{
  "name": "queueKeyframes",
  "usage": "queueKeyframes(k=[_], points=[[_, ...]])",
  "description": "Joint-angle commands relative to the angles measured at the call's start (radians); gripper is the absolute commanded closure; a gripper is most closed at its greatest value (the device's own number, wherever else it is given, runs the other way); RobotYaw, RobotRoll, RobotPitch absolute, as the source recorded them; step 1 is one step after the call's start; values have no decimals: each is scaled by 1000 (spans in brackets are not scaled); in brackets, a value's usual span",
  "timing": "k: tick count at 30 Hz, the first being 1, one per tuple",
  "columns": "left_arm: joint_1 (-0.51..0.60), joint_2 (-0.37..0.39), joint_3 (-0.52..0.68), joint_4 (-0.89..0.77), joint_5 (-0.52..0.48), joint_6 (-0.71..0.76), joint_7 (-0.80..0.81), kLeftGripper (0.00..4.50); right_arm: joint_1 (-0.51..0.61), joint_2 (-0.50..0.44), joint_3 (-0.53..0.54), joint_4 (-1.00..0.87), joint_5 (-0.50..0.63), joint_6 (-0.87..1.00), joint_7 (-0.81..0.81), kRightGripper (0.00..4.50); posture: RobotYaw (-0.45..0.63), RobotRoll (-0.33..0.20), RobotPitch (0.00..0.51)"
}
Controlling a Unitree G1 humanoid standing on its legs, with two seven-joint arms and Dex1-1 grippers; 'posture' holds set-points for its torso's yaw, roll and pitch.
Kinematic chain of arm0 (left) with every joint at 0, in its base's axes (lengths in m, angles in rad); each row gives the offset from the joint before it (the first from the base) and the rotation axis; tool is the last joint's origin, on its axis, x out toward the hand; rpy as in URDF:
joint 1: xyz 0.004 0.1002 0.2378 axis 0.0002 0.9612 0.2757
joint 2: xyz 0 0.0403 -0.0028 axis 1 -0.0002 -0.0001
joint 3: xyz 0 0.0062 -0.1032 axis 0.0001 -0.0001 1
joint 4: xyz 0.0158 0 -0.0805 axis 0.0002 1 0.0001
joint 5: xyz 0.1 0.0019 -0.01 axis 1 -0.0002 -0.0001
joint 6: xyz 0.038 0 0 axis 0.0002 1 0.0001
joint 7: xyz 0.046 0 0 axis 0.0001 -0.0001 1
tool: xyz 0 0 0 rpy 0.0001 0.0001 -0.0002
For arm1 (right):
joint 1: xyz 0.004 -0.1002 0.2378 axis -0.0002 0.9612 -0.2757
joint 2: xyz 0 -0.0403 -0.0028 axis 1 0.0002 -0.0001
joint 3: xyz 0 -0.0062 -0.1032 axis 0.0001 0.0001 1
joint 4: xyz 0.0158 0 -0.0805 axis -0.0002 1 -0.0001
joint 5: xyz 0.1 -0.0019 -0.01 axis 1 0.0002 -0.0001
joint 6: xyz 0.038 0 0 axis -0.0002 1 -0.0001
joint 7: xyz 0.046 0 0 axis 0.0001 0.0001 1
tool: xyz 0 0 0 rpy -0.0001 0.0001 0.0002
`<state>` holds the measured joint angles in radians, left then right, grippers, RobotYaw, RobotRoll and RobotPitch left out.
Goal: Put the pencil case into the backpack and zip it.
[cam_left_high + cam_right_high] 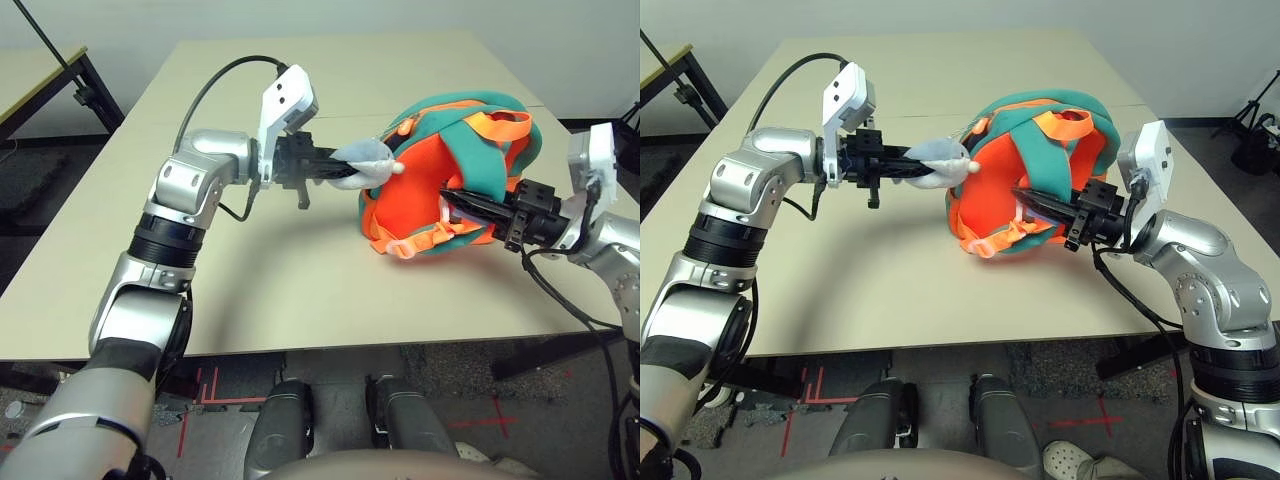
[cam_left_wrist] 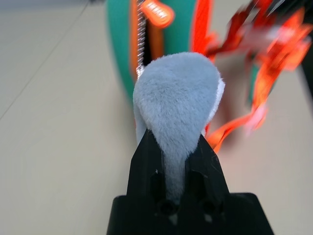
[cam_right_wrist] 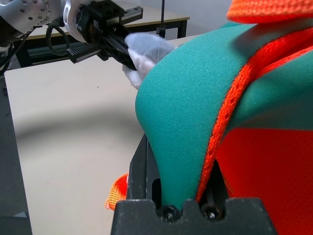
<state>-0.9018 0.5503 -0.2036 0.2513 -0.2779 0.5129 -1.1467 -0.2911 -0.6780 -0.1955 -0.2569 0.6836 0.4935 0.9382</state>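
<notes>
The orange backpack [image 1: 440, 180] with teal trim lies on its side right of the table's middle, straps up. Its grey plush shark charm [image 1: 365, 158] sticks out toward the left, and my left gripper [image 1: 335, 168] is shut on it. In the left wrist view the charm [image 2: 176, 98] sits pinched between the fingers [image 2: 146, 161], with the zipper [image 2: 141, 44] just beyond. My right gripper [image 1: 455, 203] is shut on the backpack's teal trim [image 3: 195, 107] beside an orange strap, on the near right side. The pencil case is out of view.
The beige table [image 1: 300, 270] has bare surface in front of and left of the backpack. A second table [image 1: 40, 70] with a black frame stands at the back left. Dark stand legs [image 1: 1250, 130] are on the floor at the far right.
</notes>
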Motion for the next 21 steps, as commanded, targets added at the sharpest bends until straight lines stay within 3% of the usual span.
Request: queueKeyframes(k=[1,12,21], points=[[39,13,-12,0,22,11,-3,4329,-12,2,21,6,-4,-9,21,4395,39,0,56],[142,29,-62,3,82,26,4,4330,-15,-4,27,15,-6,-7,28,4395,38,0,70],[164,-6,-82,47,107,15,19,4330,-5,-5,26,-4,-3,2,17,4395,21,0,73]])
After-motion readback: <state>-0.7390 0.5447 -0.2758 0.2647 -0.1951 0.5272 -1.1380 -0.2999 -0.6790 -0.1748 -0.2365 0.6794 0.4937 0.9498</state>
